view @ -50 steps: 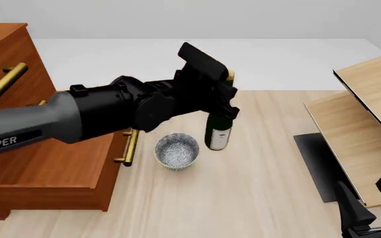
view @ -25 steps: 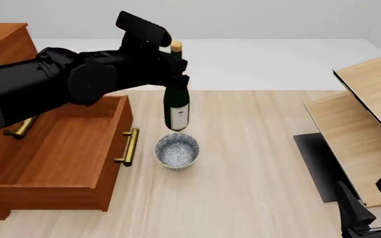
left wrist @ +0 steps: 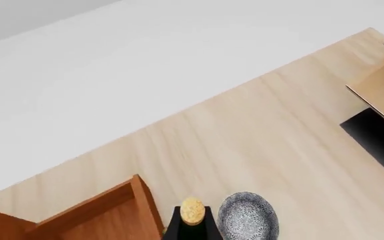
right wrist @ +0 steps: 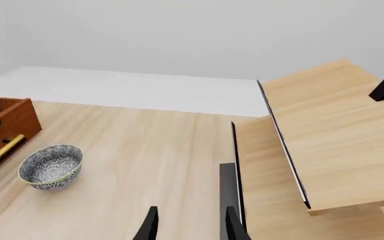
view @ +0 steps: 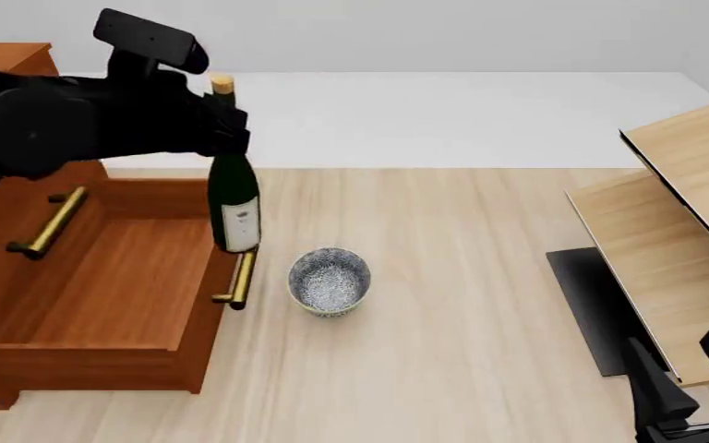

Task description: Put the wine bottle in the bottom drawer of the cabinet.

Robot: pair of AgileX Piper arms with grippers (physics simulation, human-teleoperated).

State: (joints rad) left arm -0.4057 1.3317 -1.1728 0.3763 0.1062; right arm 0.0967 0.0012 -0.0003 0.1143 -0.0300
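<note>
At lower right the right gripper (view: 687, 383) stands spread and empty, one empty bowl (view: 329, 281) sits mid-frame, and at upper left the left gripper (view: 217, 115) clasps one bottle (view: 234, 198) upright above the open drawer's (view: 96, 281) front edge.

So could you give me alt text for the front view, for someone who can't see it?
A black robot arm's left gripper holds a dark green wine bottle upright by its neck, at the front edge of the open bottom drawer of a reddish-brown cabinet. A speckled grey bowl sits on the pale wooden table beside the drawer's brass handle.
</note>
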